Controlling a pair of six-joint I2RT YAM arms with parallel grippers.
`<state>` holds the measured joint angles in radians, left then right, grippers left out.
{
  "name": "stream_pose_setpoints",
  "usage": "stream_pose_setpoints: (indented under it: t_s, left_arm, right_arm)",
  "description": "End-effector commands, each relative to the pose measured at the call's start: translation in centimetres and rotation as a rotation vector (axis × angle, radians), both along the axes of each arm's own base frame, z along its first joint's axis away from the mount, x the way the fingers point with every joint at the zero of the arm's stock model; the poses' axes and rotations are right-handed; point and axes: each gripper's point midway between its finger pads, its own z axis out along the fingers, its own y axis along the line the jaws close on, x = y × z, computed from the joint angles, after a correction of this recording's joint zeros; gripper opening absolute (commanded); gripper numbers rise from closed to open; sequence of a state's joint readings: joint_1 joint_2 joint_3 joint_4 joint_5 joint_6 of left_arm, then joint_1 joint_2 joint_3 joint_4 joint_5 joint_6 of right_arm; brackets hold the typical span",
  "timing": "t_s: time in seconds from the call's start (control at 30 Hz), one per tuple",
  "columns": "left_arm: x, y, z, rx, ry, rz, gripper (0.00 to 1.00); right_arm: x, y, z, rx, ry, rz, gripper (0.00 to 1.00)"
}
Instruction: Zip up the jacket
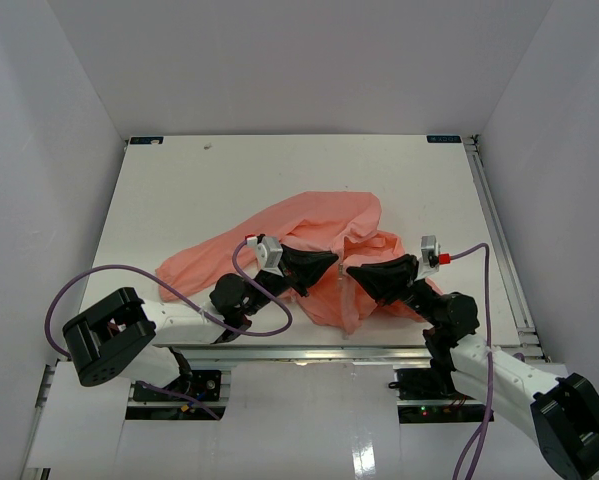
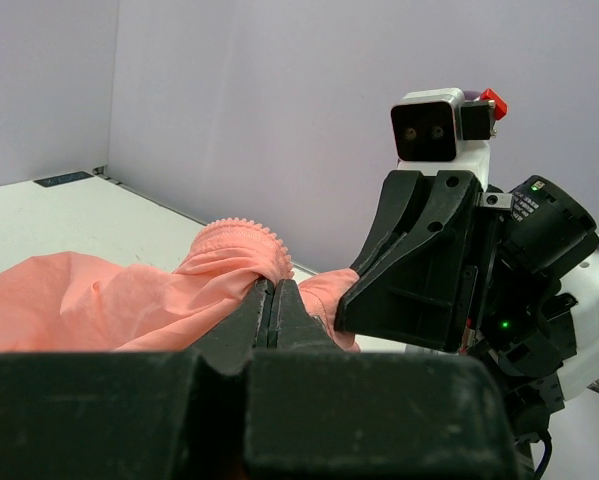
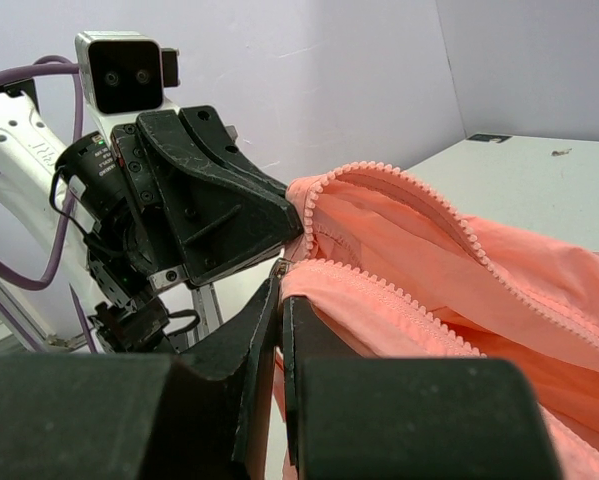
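Lying crumpled on the white tabletop (image 1: 179,200), toward its near edge, the salmon-pink jacket (image 1: 319,225) is not yet fully zipped. Both arms meet over its lower front. The left gripper (image 2: 276,285), fingers pressed together, pinches one toothed front edge. The right gripper (image 3: 279,290), almost tip to tip with it, pinches the other. Two rows of zipper teeth (image 3: 459,225) run apart behind them. A small metal piece (image 3: 279,266) at the right tips may be the slider, though the view is too tight to say. The step in hand looks like working the zip further up. Next, the slider must be pulled further up.
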<state>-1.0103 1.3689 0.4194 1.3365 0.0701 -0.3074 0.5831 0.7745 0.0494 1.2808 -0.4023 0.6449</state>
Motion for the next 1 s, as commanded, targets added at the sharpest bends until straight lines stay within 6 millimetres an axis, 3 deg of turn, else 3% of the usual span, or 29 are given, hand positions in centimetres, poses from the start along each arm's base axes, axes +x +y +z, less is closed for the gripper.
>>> stream_pose_setpoints:
  t_s: [0.0,0.6,0.97]
  left_arm:
    - [-4.1,5.4,11.1,-0.423,-0.275,-0.028,0.00]
    - [-3.6,6.9,11.8,-0.467,-0.248,0.029,0.00]
    - [-3.6,6.7,11.6,-0.460,-0.250,0.018,0.00]
  right_arm:
    - [-0.6,-0.8,-4.3,-0.040,0.058,-0.025,0.08]
    - [-1.1,-0.3,-4.1,-0.054,0.038,0.015,0.08]
    - [-1.2,-0.3,-4.0,-0.051,0.034,0.020,0.08]
